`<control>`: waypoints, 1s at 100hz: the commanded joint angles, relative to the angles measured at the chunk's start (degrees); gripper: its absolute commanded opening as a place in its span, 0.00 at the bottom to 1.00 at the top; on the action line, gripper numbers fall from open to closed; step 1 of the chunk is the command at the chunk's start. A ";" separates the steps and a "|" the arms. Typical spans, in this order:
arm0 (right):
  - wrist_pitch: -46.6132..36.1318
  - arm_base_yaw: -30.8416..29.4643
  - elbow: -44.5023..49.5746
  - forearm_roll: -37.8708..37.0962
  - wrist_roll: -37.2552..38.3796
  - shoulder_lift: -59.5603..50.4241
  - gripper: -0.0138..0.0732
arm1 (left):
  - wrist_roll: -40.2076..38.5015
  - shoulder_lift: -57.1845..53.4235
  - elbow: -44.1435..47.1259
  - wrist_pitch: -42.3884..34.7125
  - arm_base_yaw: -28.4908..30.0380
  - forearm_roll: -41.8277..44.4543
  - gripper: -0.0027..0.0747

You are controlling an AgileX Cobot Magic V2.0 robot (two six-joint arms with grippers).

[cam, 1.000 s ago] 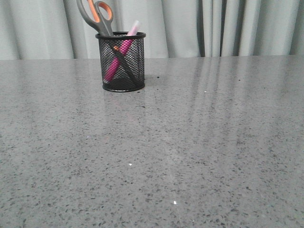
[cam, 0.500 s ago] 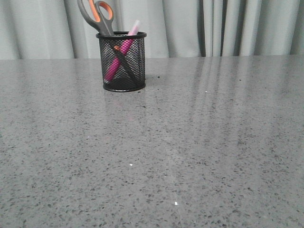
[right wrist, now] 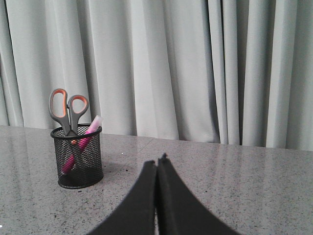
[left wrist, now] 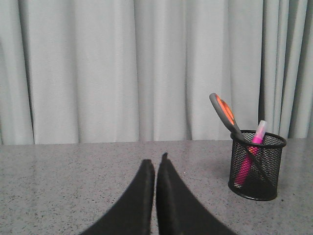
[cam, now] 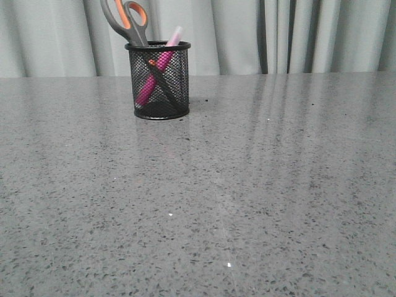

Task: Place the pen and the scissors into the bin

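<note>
Front view: the pen (cam: 150,81) and scissors (cam: 128,21) are seen leaning crossed inside the bin (cam: 158,80), well beyond both sets of fingers (left wrist: 155,169), which are pressed together, empty, since nothing remains to be carried.

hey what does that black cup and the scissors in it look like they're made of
The bin looks like black-painted wire mesh, probably metal: you can see through its walls, between a solid rim and base. The scissors show grey handles with orange-lined loops, likely plastic; the dark blades inside are presumably steel.
</note>
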 commanded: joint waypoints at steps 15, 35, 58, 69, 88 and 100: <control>-3.88 -0.43 -1.52 -0.22 -0.61 0.24 0.08 | -0.16 0.27 -1.41 0.42 0.06 -1.15 0.01; -3.88 -0.43 -1.52 -0.22 -0.61 0.24 0.08 | -0.16 0.27 -1.41 -3.25 0.06 -1.23 0.01; -3.88 -0.43 -1.52 -0.22 -0.61 0.24 0.08 | -48.19 0.27 -1.41 -3.61 0.06 49.46 0.01; -3.88 -0.43 -1.52 -0.22 -0.61 0.24 0.08 | -70.70 0.27 -0.73 -5.25 -0.06 72.83 0.01; -3.88 -0.43 -1.52 -0.22 -0.61 0.24 0.08 | -83.89 0.21 3.14 -9.30 -0.16 84.32 0.01; -3.88 -0.43 -1.52 -0.22 -0.61 0.24 0.08 | -83.89 -1.22 6.99 -12.42 -1.63 85.72 0.01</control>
